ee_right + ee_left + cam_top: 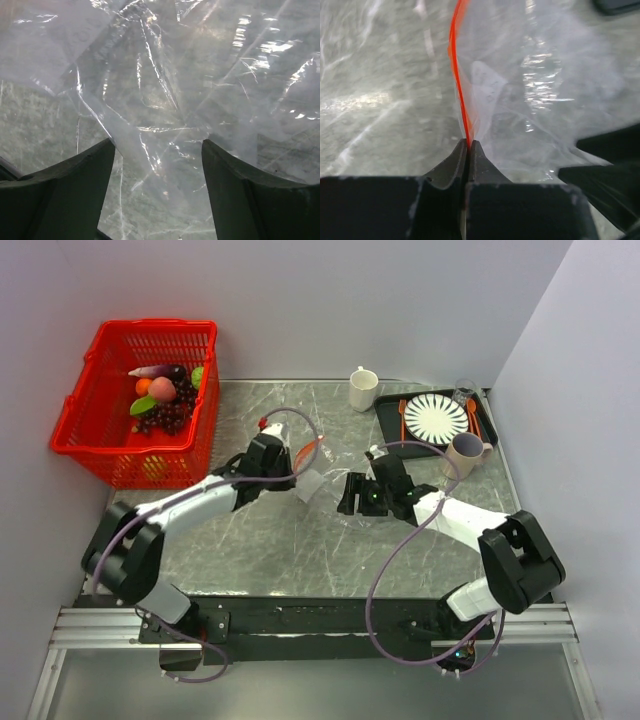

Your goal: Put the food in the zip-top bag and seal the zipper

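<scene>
The zip-top bag lies crumpled and clear on the marble table between my two arms. Its red-orange zipper runs up and away from my left gripper, which is shut on the strip's near end. From above, that left gripper sits at the bag's left edge, beside the zipper. My right gripper stands open over the bag, with film under the gap between its fingers. It reaches the bag's right side in the top view. The food lies in the red basket.
The red basket stands at the table's far left. At the back right there is a white mug, a black tray with a striped plate and orange cutlery, and a mauve cup. Walls close in behind and to the right.
</scene>
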Motion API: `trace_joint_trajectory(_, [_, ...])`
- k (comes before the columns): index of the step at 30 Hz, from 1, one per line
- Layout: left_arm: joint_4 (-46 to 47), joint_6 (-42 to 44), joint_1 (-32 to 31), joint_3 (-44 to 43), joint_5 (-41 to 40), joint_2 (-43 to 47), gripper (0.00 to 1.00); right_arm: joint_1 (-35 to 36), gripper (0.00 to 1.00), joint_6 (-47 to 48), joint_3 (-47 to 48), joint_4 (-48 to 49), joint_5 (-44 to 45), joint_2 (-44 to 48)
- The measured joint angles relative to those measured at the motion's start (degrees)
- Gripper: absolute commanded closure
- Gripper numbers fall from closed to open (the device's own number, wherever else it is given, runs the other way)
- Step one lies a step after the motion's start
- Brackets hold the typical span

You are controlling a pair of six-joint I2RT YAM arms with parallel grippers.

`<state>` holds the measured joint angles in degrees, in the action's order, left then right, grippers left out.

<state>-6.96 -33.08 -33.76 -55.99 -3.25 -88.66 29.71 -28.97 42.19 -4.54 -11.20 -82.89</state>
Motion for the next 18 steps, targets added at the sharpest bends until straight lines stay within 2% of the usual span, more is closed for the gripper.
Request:
trace_joint_trajectory(4, [1.5, 2.5, -6.8, 1.5, -5.4, 7.5, 0.99, 0.0, 0.22, 0.3, 3.6, -4.2, -0.7, 1.8])
trace_joint_trajectory(8, [2.7, 4.2, -14.8, 3.2, -12.5, 12.2, 0.99, 0.0, 0.23, 0.1, 12.4, -9.5, -0.4, 3.0])
trace_joint_trajectory(12, [2.2, 4.9, -19.9, 3.5, -19.6, 13.6, 0.99, 0.0, 0.24, -1.3, 18.6, -12.3, 1.4, 5.2])
trace_joint_trajectory(18, [1.9, 7.1, -26.1, 3.5, -30.2, 14.7, 0.99, -0.1, 0.27, -4.6, 21.7, -16.3, 4.2, 10.1])
